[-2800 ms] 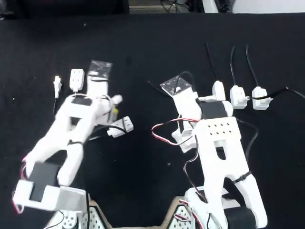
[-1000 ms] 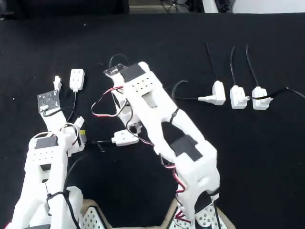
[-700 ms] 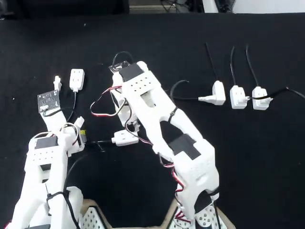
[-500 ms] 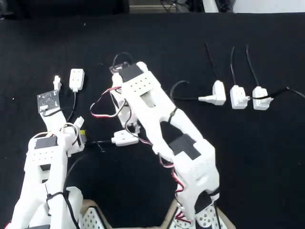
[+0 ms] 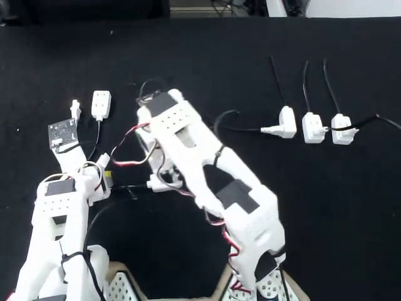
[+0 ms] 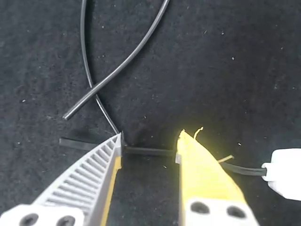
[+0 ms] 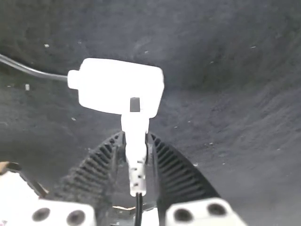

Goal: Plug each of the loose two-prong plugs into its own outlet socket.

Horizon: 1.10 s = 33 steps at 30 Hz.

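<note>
Two arms bend over the black counter (image 5: 351, 207) in the high view, the right one leaning above the outlet socket (image 5: 161, 182). Left wrist view: the left hand (image 6: 149, 141) stands open, straddling that socket's cable (image 6: 148, 151). Right wrist view: the right hand (image 7: 136, 138) clamps a plug (image 7: 135, 123) pressed against the socket.

bright even light, glare on white socket (image 7: 115, 87)

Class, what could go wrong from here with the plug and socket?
1. The left gripper stands open astride the cable of the socket, not clamping it, so the socket may slide when pushed.
2. The right gripper pinches the plug near its cord end; it might tilt and jam.
</note>
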Each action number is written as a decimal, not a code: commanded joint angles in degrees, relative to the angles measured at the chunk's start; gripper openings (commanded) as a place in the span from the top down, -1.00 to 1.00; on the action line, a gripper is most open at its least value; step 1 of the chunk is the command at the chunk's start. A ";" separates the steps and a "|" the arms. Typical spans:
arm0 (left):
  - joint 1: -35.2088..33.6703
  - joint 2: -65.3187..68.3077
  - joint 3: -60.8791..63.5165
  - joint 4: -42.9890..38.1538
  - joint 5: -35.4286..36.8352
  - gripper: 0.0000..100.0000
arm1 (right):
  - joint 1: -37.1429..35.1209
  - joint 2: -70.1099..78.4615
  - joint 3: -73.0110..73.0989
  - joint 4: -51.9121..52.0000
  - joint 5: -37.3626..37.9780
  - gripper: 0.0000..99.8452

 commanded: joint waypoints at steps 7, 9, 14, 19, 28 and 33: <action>-0.57 -1.32 -0.48 -0.44 0.35 0.62 | 2.11 -0.84 -0.31 2.02 -2.81 0.98; -0.57 -1.32 -0.57 -0.44 0.35 0.62 | 2.46 -0.48 -0.13 2.02 -2.90 0.98; -0.57 -1.32 -0.57 -0.44 0.35 0.62 | 2.90 -0.40 0.31 2.02 -2.90 0.98; -0.57 -1.32 -0.66 -0.44 0.44 0.62 | 3.34 -0.40 0.66 2.02 -2.90 0.98; -0.57 -1.32 -0.66 -0.44 0.62 0.62 | 3.34 -0.31 -0.13 1.93 -2.90 0.98; -0.57 -1.32 -0.66 -0.35 0.62 0.62 | 3.34 2.59 -2.95 2.02 -2.46 0.98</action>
